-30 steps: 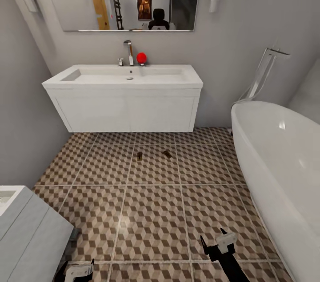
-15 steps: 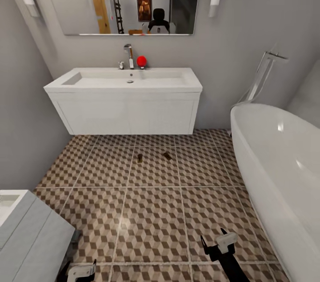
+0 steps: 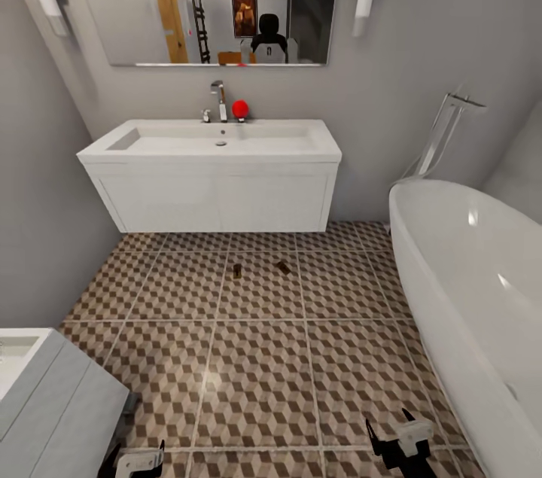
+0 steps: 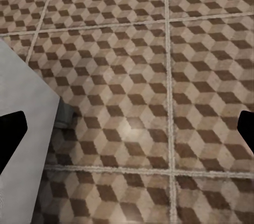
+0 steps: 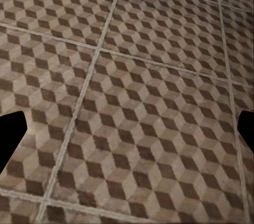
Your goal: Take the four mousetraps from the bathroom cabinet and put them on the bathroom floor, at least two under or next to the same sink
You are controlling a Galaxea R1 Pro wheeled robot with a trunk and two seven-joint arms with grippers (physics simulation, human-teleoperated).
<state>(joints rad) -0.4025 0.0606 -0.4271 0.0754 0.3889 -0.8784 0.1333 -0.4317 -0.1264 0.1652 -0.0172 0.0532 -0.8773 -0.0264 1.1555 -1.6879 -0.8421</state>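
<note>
Head view: two flat tan mousetraps (image 3: 237, 270) (image 3: 283, 266) lie on the cube-patterned bathroom floor (image 3: 256, 380), just in front of the white rectangular wall-hung bathroom sink (image 3: 211, 177). A glossy oval bathtub (image 3: 474, 290) stands to the right.

Left wrist view: left gripper (image 4: 127, 128), jaws spread, nothing between them, above tiles with pale grout.

Right wrist view: right gripper (image 5: 127, 131), jaws spread, nothing between them; both mousetraps lie well ahead.

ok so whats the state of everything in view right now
mousetraps: two, lying flat on the bathroom floor, just in front of the bathroom sink
bathroom sink: basin empty
bathtub: empty
left gripper: open, empty
right gripper: open, empty
</note>
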